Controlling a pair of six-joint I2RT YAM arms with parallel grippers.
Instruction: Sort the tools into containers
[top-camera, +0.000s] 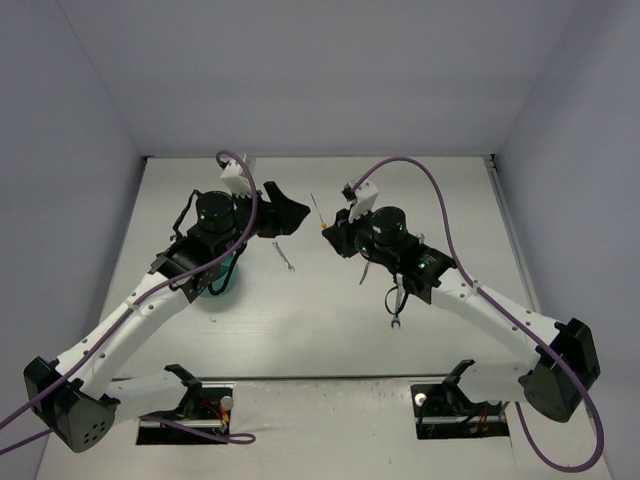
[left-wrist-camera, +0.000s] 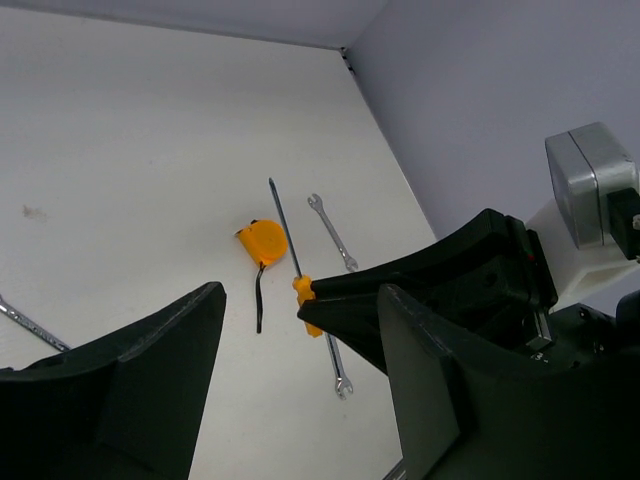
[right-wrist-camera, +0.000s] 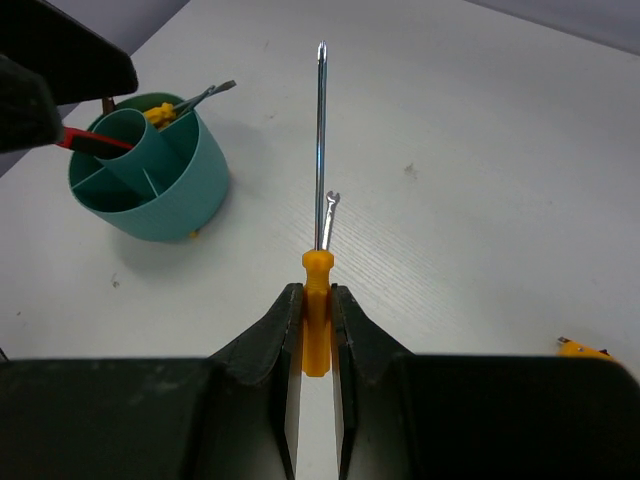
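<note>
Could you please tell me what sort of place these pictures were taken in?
Probably a robotics lab test cell: a left arm and right arm bolted to a white table boxed in by plain walls, with a wrench and teal bowl on it.

The left gripper (left-wrist-camera: 300, 300) stands wide, its dark fingers (left-wrist-camera: 140, 385) framing a white table (left-wrist-camera: 120, 130). Beyond them the right gripper (left-wrist-camera: 322, 305) juts in from the right and seems to pinch a screwdriver (left-wrist-camera: 283, 225) by its orange handle. An orange round tool (left-wrist-camera: 262, 242) lies just left of the shaft and a silver wrench (left-wrist-camera: 332, 232) just right. A second wrench (left-wrist-camera: 338, 368) lies nearer.
</note>
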